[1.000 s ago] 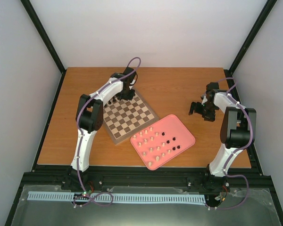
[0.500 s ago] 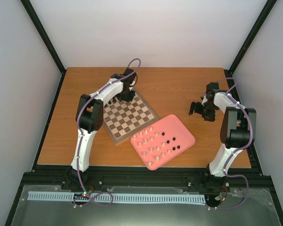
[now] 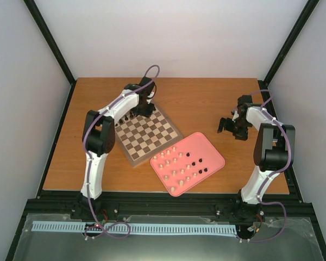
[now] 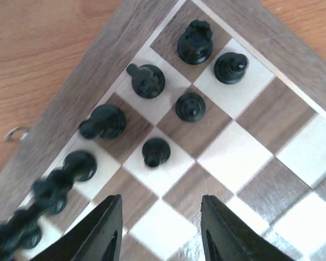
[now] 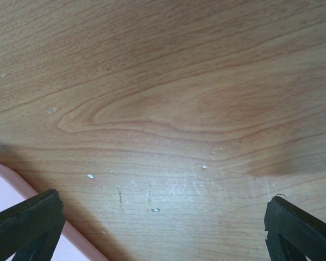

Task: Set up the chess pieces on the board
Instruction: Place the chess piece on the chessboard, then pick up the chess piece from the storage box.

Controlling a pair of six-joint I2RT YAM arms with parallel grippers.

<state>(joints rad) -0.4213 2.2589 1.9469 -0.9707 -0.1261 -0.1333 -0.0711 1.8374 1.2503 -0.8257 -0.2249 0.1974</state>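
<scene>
A brown wooden table (image 3: 206, 103) carries the flat brown-and-cream checkered chessboard (image 3: 152, 133) at centre left of the top view. Above its corner the black left gripper (image 4: 163, 236) is partly open and holds nothing. The small dark chess pieces (image 4: 191, 106) there blur towards the lower left. The black right gripper (image 5: 163, 228) is wide, with only its tips visible, and we see just a corner of the pink rounded tray (image 5: 1, 190).

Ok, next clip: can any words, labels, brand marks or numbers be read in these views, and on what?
None can be read.
The board has a plain wood border with no letters or numbers.
The pink tray, left arm and right arm show no legible marking.
The table shows only grain, scratches and specks.
</scene>
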